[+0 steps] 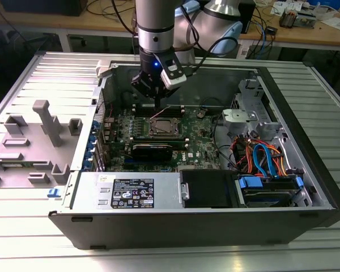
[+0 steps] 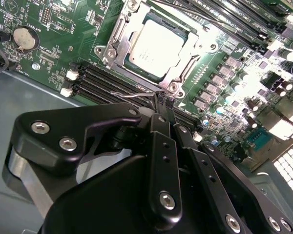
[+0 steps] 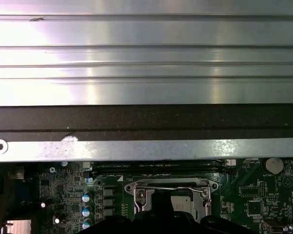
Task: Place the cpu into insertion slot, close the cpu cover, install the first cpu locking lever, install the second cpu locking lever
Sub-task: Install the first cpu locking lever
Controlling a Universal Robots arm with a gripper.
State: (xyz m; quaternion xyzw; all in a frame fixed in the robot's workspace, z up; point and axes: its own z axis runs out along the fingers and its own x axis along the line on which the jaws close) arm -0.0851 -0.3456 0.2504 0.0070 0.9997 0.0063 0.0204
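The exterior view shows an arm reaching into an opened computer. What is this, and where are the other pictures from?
That is a robot arm with a gripper at its end, reaching into an open computer case. The exterior view looks on from outside; both wrist views come from cameras riding on the arm. The gripper hangs above the green circuit board, beside the silver chip, which sits under its metal frame. A thin wire lever runs by the gripper's tip; whether it is held, I cannot tell.
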